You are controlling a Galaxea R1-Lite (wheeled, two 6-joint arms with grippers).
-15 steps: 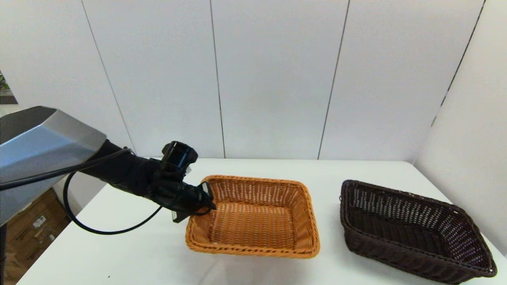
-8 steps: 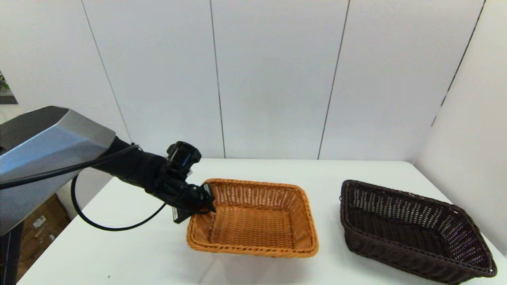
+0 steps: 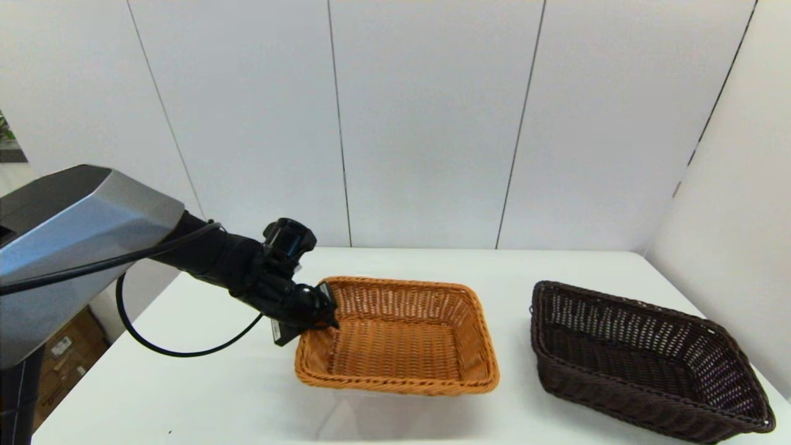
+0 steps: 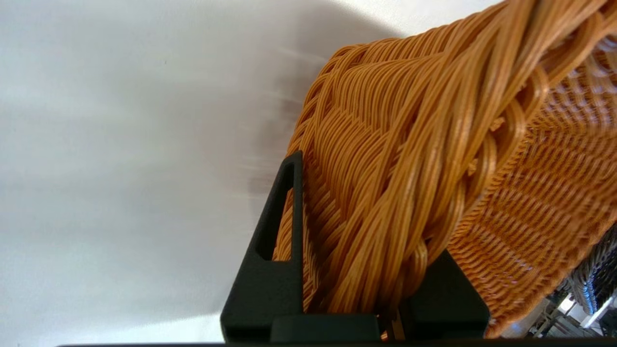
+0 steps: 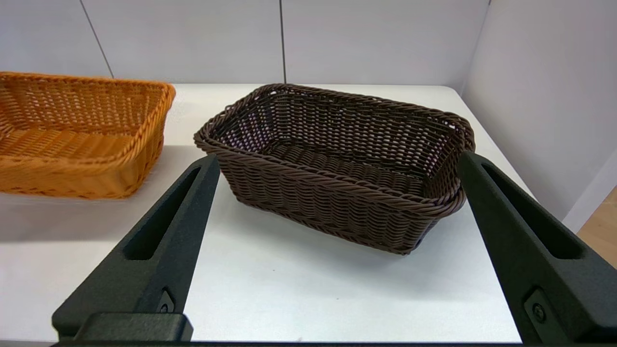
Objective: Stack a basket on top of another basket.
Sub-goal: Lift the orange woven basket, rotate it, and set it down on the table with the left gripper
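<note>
Orange-tan basket, mid-table, is clamped at its 9 o'clock rim by the left gripper; dark basket sits at 3 o'clock (right gripper idle, spread wide). One-sided grip risks tilting, slipping

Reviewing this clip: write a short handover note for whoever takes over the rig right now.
Left gripper: shut on the braided rim of the orange-tan basket, at its left end; that basket still rests on the white table.
Right gripper: open, holding nothing, facing the dark brown basket.
Dark brown basket: on the table at the right, apart from the orange one, untouched.
Done: one basket gripped.
Left: bring one basket onto the other and release.
</note>
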